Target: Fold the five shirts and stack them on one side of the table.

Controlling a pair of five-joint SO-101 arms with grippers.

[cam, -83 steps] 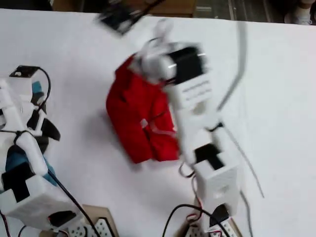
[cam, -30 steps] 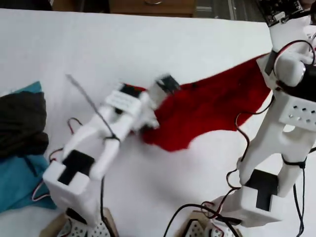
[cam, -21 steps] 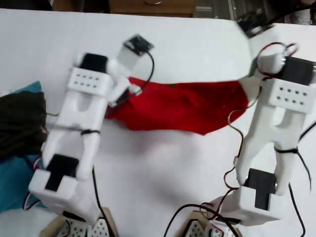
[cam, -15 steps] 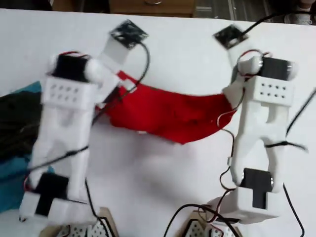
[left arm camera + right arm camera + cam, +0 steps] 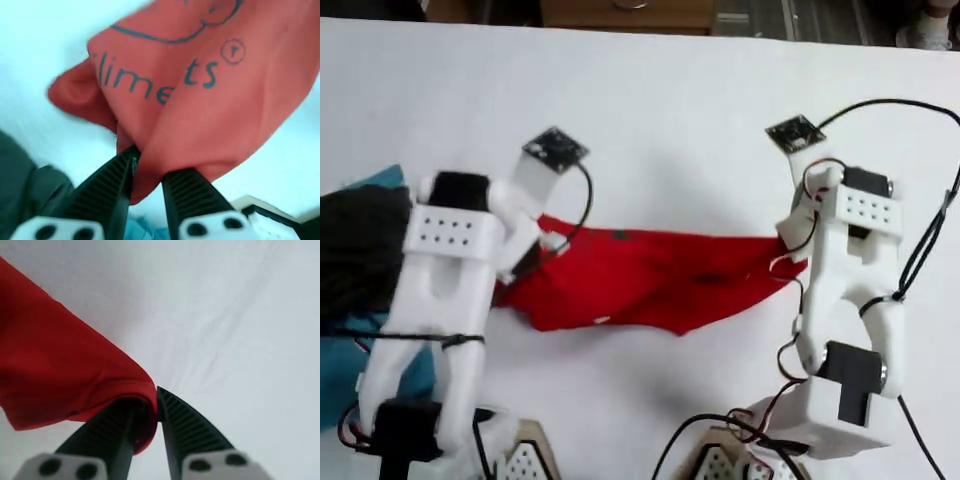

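Note:
A red shirt (image 5: pixel 640 280) hangs stretched between the two arms over the white table (image 5: pixel 650 120). The left gripper (image 5: pixel 525 262) is shut on the shirt's left end; in the left wrist view the red shirt (image 5: pixel 200 90), with dark print, is pinched between the black fingers (image 5: pixel 115 185) of the left gripper (image 5: pixel 147 175). At the other end, my right gripper (image 5: pixel 790 245) is shut on the cloth. In the right wrist view, a folded edge of the red shirt (image 5: pixel 60 375) sits clamped in the right gripper (image 5: pixel 147 412).
A dark shirt (image 5: pixel 360 245) lies on a teal shirt (image 5: pixel 350 370) at the table's left edge. Cables (image 5: pixel 920 250) trail by the right arm. The arms' bases (image 5: pixel 820 415) stand at the near edge. The table's far half is bare.
Both arms have pulled toward the near edge with the red shirt held between them. Earlier it was a bunched heap; now it is drawn out into a long band.

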